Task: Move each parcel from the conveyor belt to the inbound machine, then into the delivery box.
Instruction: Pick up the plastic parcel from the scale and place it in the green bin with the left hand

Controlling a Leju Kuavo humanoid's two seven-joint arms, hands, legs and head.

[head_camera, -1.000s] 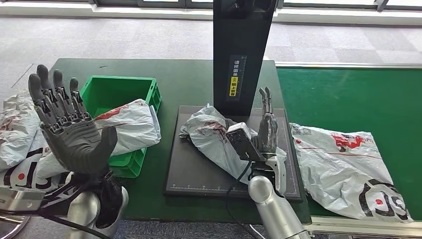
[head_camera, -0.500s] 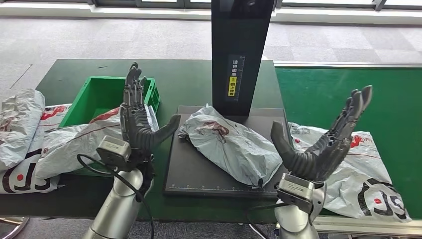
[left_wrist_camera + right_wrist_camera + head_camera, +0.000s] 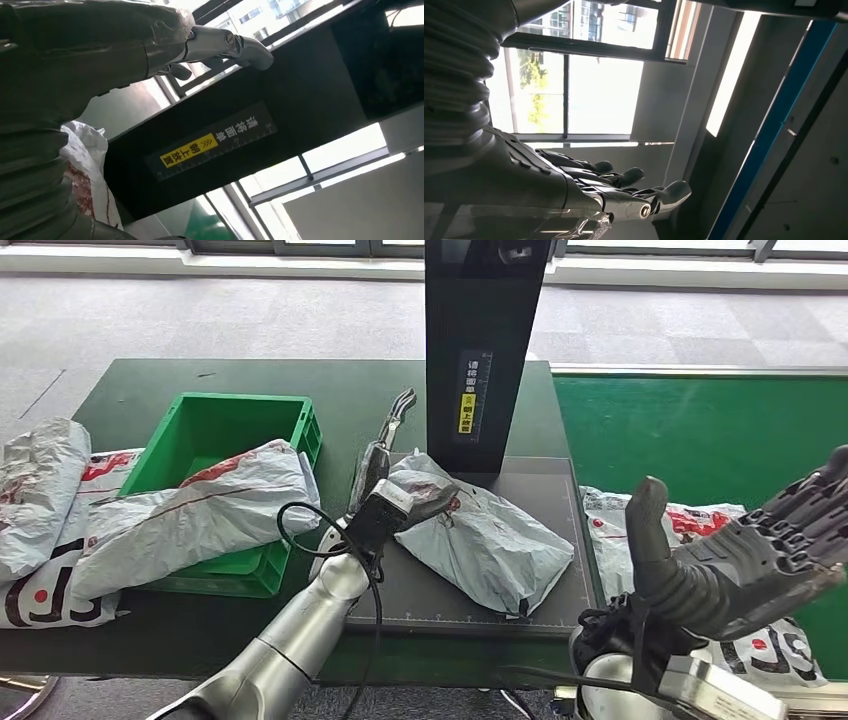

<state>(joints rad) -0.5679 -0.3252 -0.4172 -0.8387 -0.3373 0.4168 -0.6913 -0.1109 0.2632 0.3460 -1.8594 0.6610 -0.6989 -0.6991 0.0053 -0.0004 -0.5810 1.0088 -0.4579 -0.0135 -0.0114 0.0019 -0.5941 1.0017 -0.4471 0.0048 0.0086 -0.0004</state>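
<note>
A grey plastic parcel point(image 3: 490, 540) lies on the black platform point(image 3: 560, 485) of the inbound machine, below its black column point(image 3: 485, 350). My left hand point(image 3: 385, 480) reaches over the parcel's left end with fingers stretched out and the thumb lying across the wrapping; it grips nothing. In the left wrist view, that hand point(image 3: 75, 60) is beside the parcel point(image 3: 87, 170) and the column's yellow label point(image 3: 190, 152). My right hand point(image 3: 740, 555) is raised and spread above a second parcel point(image 3: 610, 520) on the green conveyor belt point(image 3: 700, 430). The right hand point(image 3: 524, 170) is empty in its wrist view.
The green delivery box point(image 3: 215, 425) stands left of the platform with a grey parcel point(image 3: 200, 510) draped over its front rim. More parcels point(image 3: 40, 490) are piled at the table's left edge. The dark green table point(image 3: 350, 390) runs behind the box.
My left hand has swung right from beside the green box onto the parcel on the platform. My right hand has drawn back toward the camera, higher and further right.
</note>
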